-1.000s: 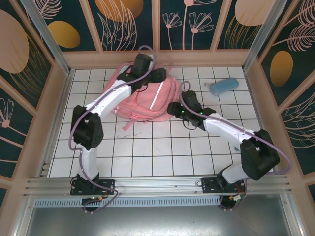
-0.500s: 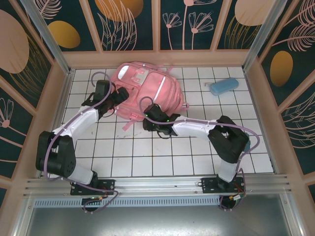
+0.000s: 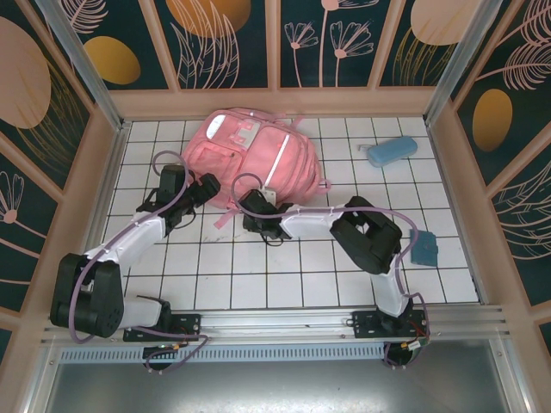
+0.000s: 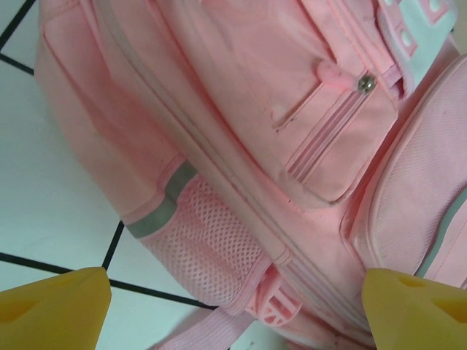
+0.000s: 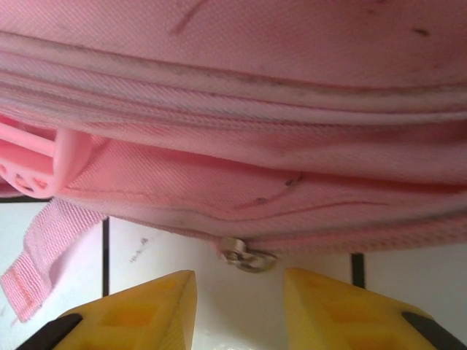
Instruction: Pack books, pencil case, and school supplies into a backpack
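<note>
Backpack: the large pink backpack [image 3: 258, 155] lies flat on the white tiled table [image 3: 284, 267] with its front pockets facing up. A pale reflective strip [image 3: 277, 162] runs down its front.
Left gripper: the left gripper [image 3: 205, 186] sits at the backpack's left side, near its lower corner, and points at the fabric.
Left gripper state: it is spread wide. The yellow fingertips [image 4: 52, 310] stand at opposite edges of the wrist view with nothing between them.
Left wrist view: the backpack's mesh side pocket [image 4: 208, 248] lies just beyond the fingers. A grey band [image 4: 157, 211] crosses its top, and a zipped front pocket with a metal pull [image 4: 367, 82] lies further up.
Right gripper: the right gripper [image 3: 261, 203] is at the backpack's near edge, close against it.
Right gripper state: it is narrowed, with a small gap between the yellow fingers [image 5: 139, 310] and nothing gripped.
Zip pull: a metal zip pull [image 5: 248, 259] hangs from the backpack's lower seam, just beyond the fingertip gap.
Strap: a pink webbing strap [image 5: 40, 259] trails off the backpack onto the tiles, below a pink plastic buckle [image 5: 33, 164].
Pencil case: the light blue pencil case [image 3: 393, 151] lies on the tiles well to the right of the backpack, apart from it.
</note>
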Controlling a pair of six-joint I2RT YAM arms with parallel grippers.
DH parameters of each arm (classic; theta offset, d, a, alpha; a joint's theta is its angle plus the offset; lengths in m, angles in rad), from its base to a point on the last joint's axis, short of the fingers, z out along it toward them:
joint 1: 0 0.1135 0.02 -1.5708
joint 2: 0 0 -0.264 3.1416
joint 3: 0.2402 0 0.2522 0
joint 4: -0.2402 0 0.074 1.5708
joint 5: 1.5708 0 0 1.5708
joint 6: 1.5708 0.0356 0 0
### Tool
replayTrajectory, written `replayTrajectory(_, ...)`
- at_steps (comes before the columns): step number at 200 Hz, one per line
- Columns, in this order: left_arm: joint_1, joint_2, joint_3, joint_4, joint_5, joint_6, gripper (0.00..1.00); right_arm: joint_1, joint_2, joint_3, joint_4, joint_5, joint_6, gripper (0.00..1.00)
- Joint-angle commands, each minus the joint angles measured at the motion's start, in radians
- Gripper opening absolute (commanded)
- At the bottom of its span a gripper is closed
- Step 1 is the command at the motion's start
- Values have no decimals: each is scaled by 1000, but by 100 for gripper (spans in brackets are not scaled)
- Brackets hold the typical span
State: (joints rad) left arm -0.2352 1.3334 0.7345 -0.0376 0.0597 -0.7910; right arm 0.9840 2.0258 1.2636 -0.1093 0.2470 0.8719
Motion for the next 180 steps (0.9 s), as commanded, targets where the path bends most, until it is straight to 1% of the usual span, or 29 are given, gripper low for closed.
replayTrajectory(1,7,-30,-30,58,28,-20,89,7,27,65,4,72,33,36)
replayTrajectory(19,7,-41,-48,68,31,-27,89,7,48,92,-29,123,53,36)
replayTrajectory(65,8,-69,-85,89,62,-57,89,7,53,108,-123,222,117,26)
replayTrajectory(83,7,-72,-112,121,96,-91,87,8,47,105,-136,236,108,22)
replayTrajectory(93,8,-73,-128,144,117,-110,85,8,45,107,-146,240,97,17)
replayTrajectory(121,8,-73,-166,193,161,-154,83,13,47,112,-176,263,62,12)
replayTrajectory(130,7,-71,-171,201,168,-161,83,13,53,122,-191,267,42,13)
replayTrajectory(146,7,-65,-178,209,175,-168,83,15,70,146,-216,278,7,26)
replayTrajectory(152,8,-61,-178,210,175,-168,83,14,77,152,-219,282,0,30)
replayTrajectory(165,8,-54,-180,215,178,-169,82,13,86,162,-220,285,-16,30)
replayTrajectory(180,8,-45,-182,224,186,-172,82,14,97,175,-239,300,-17,27)
